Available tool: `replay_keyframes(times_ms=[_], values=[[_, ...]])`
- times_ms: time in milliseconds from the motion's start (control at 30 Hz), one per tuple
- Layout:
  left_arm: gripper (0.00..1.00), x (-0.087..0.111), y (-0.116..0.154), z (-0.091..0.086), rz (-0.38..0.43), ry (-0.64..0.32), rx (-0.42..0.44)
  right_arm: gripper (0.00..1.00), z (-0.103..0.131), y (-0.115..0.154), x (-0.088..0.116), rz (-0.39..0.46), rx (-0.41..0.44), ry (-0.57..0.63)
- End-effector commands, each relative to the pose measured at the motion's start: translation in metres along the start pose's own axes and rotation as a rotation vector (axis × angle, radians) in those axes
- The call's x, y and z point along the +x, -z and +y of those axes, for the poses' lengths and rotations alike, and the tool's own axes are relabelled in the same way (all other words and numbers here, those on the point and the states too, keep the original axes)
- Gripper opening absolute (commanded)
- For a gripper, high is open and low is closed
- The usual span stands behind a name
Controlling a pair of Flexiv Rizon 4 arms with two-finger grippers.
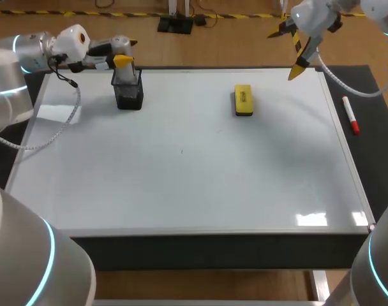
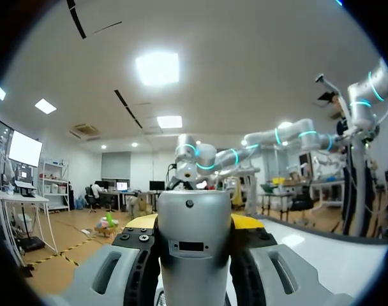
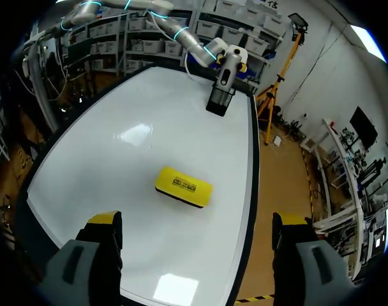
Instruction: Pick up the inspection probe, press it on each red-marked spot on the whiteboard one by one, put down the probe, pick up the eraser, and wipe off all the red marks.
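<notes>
Head view puts my left claw (image 1: 122, 58) at the far left corner of the whiteboard (image 1: 181, 178), closed around the inspection probe (image 1: 120, 44). The probe stands upright, its grey top above my fingers and its lower part reaching down into the dark holder (image 1: 129, 95) that sits on the board. I cannot tell how deep in the holder it goes.

From the left wrist view, the probe's silvery body (image 2: 193, 242) fills the gap between my two fingers, which press on it from both sides, with the yellow tips showing just behind it.

My right claw (image 1: 284, 51) hangs above the far right corner of the board, well apart from the left one. In the right wrist view its fingers (image 3: 104, 255) are spread wide and hold nothing. The yellow eraser (image 3: 183, 186) lies flat on the board ahead of them, between the two fingers' lines but touching neither. Beyond it in that view, the holder (image 3: 218, 102) and my left claw (image 3: 224, 64) stand at the board's far end.

On the head view the eraser (image 1: 243, 100) lies on the far half of the board, right of the middle, near my right claw. A red marker (image 1: 351, 116) lies on the dark desk (image 1: 376, 146) just beside the board's right edge.
</notes>
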State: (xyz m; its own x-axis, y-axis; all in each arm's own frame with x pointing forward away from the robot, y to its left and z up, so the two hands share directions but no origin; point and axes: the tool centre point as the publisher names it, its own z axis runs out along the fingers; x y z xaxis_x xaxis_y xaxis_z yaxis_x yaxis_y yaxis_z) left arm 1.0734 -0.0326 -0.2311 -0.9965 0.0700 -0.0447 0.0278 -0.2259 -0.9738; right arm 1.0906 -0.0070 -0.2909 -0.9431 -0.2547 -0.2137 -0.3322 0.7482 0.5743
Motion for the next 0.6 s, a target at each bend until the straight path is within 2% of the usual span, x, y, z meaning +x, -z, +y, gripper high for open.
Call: replay_keyframes(times_ms=[33,600], values=[[0.00,-0.002,0.000,0.004,-0.006,0.004,-0.001,1.00,0.000,0.001,0.000,0.003,0.005,0.001],[0.00,0.001,0.004,0.016,-0.027,-0.007,-0.007,1.00,0.000,0.001,0.000,0.003,0.005,0.001]])
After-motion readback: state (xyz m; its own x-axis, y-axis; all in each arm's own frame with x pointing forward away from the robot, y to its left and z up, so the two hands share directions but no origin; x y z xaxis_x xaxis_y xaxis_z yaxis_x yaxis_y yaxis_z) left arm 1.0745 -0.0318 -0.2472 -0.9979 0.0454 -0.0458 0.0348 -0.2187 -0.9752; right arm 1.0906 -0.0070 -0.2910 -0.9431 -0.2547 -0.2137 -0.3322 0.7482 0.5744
